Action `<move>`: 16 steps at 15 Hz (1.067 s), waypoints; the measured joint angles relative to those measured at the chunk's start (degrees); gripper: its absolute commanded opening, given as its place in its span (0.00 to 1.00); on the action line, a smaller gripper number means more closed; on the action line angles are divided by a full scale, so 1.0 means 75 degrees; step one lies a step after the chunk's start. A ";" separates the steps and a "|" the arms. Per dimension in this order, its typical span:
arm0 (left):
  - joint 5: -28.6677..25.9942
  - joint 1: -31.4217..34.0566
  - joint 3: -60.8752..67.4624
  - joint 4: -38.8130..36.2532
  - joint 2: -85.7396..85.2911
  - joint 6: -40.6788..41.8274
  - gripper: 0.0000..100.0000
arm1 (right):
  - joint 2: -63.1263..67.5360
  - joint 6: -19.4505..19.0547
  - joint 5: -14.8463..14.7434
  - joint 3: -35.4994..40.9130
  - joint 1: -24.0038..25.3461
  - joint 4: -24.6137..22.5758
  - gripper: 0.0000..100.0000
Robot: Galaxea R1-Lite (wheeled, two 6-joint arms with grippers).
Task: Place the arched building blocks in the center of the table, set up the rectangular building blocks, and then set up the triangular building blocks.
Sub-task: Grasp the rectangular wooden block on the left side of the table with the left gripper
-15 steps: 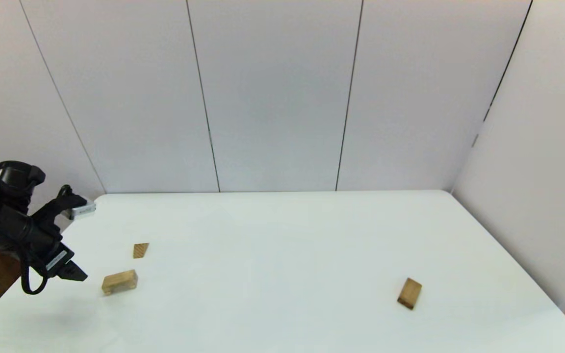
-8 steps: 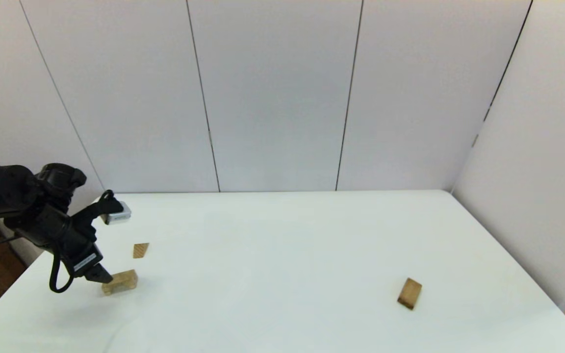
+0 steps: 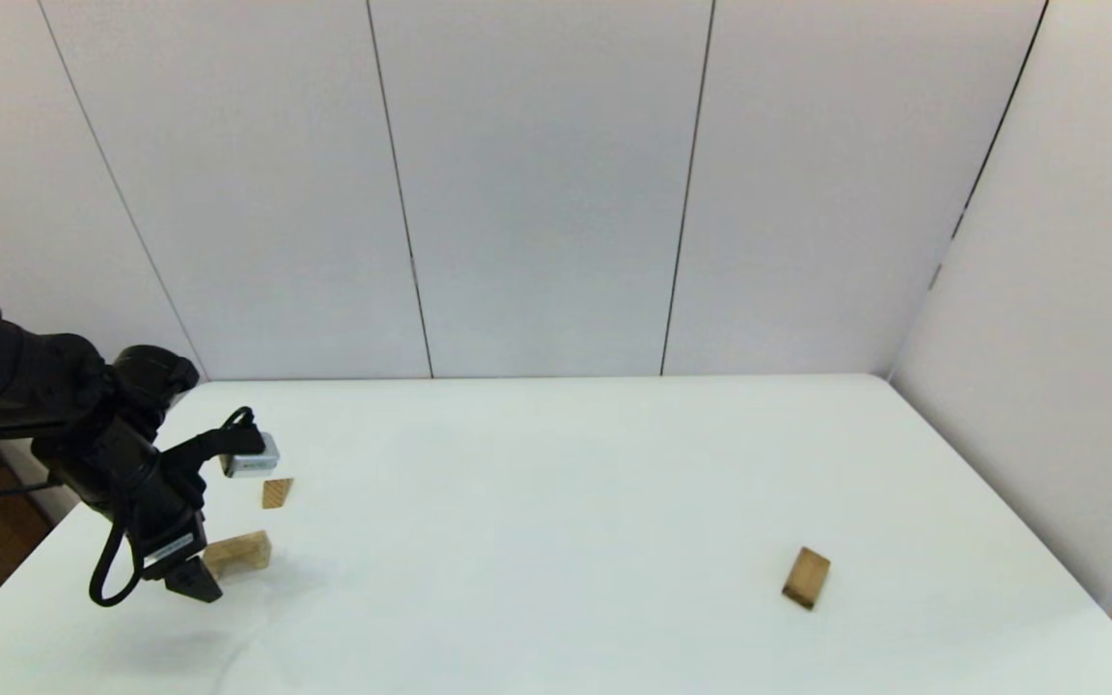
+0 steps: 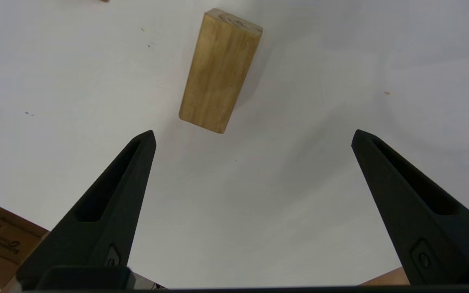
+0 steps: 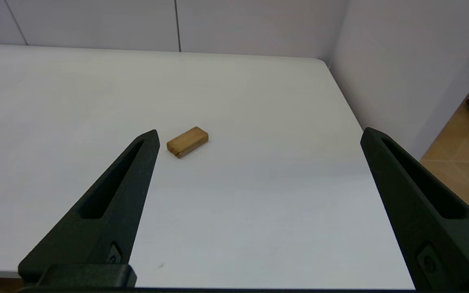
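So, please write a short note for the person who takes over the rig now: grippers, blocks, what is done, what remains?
Left gripper: open, hovering close to the arched block, which lies at the table's left side.
Right gripper: open, parked, out of the head view.
Triangular block: just behind the arched one.
Rectangular block: lying at the right side.
Done: nothing placed.
Left: all three placements.

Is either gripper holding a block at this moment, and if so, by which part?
Nothing is held. The left gripper is open just short of the pale notched wooden block; the right gripper is open and idle.
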 measured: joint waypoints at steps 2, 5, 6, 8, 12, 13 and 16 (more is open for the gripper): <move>0.0024 -0.0021 0.0000 0.0042 0.0098 0.0137 1.00 | 0.0000 0.0003 0.0000 0.0000 0.0000 0.0003 1.00; 0.0211 -0.0018 -0.0180 0.0044 0.0340 0.0397 1.00 | 0.0000 -0.0026 0.0008 0.0000 0.0000 0.0007 1.00; 0.0219 -0.0015 -0.0291 0.0039 0.0445 0.0429 1.00 | 0.0000 -0.0046 0.0011 0.0000 0.0000 0.0007 1.00; 0.0234 -0.0021 -0.0571 0.0054 0.0689 0.0452 1.00 | 0.0000 -0.0111 0.0008 0.0000 0.0003 0.0018 1.00; 0.0506 -0.0125 -0.0861 0.0028 0.1185 0.0463 1.00 | 0.0000 -0.0247 0.0011 0.0000 0.0003 0.0015 1.00; 0.0522 -0.0163 -0.0905 0.0013 0.1281 0.0455 1.00 | 0.0000 -0.0255 0.0008 0.0000 0.0000 0.0015 1.00; 0.0535 -0.0268 -0.1045 0.0057 0.1453 0.0458 1.00 | 0.0000 -0.0224 0.0000 0.0000 0.0003 0.0008 1.00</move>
